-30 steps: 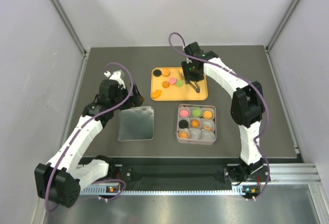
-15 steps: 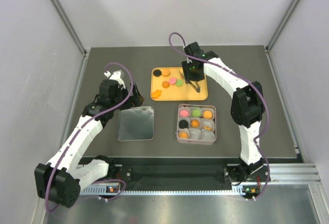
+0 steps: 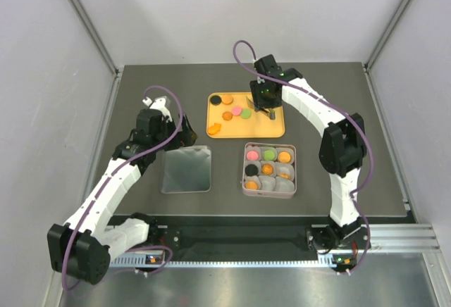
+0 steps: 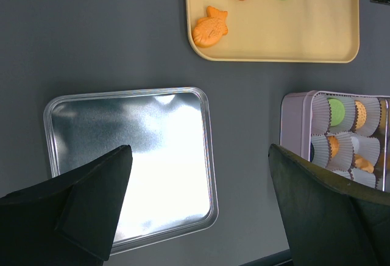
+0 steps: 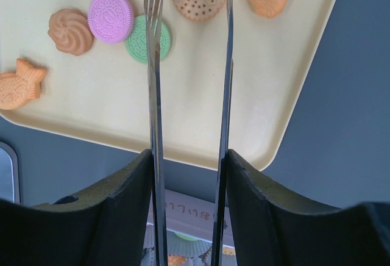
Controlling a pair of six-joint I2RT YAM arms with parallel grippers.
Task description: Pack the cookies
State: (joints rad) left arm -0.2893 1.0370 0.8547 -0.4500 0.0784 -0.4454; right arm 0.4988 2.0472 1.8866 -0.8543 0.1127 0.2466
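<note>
Not much moved on the dark grey surface (image 3: 352,110). The right pincer (image 5: 187,162), clenched on thin metal tongs (image 5: 153,64), edged farther across the yellow plastic tray (image 3: 271,129), so I guess it's lining up another pick. The left pincer (image 4: 200,156) is released. The small round cookies (image 3: 237,112) are split between the tray and the pink square tin (image 3: 269,189).

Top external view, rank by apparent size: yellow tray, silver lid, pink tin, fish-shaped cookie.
1. Yellow rectangular plastic tray, largest.
2. Pink square tin with paper cups, close behind; it stands taller and nearer the camera, so that gap is unsure.
3. Flat silver metal lid.
4. Orange fish-shaped cookie, by far smallest.
</note>
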